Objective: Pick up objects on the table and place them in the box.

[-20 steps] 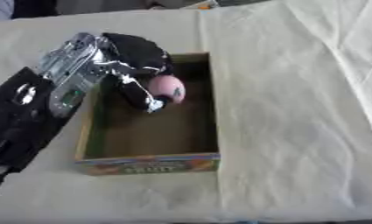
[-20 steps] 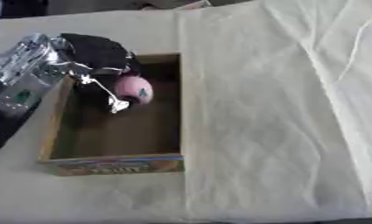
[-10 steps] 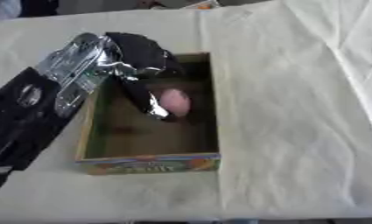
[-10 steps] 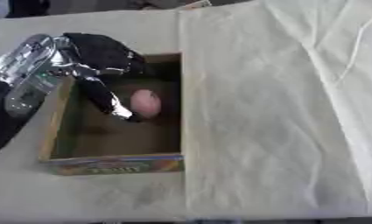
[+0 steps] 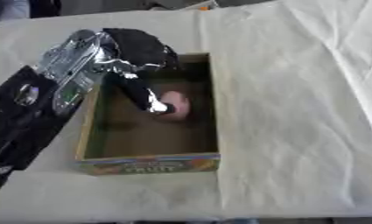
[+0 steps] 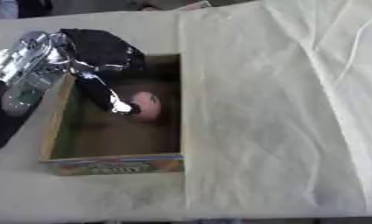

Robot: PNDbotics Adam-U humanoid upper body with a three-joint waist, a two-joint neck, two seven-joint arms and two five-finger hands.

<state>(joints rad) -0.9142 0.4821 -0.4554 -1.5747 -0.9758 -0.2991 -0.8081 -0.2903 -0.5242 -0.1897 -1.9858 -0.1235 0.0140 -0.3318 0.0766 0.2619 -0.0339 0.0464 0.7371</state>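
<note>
Your left hand (image 5: 135,50) reaches in from 10 o'clock and hangs over the far end of the box (image 5: 89,131). Its fingers (image 5: 146,97) point down into the box, straight and holding nothing, with the tip just beside or touching the pink object (image 5: 176,105); you cannot tell which. That pink object lies on the box floor, near the wall at 3 o'clock. The box sits on the cloth-covered surface (image 5: 296,109). Your right hand does not show.

Both eyes: head-mounted, looking steeply down, close to box (image 5: 149,162) | right eye offset rightward, box sits further left | shared: box, surrounding tablecloth (image 6: 280,109)
</note>
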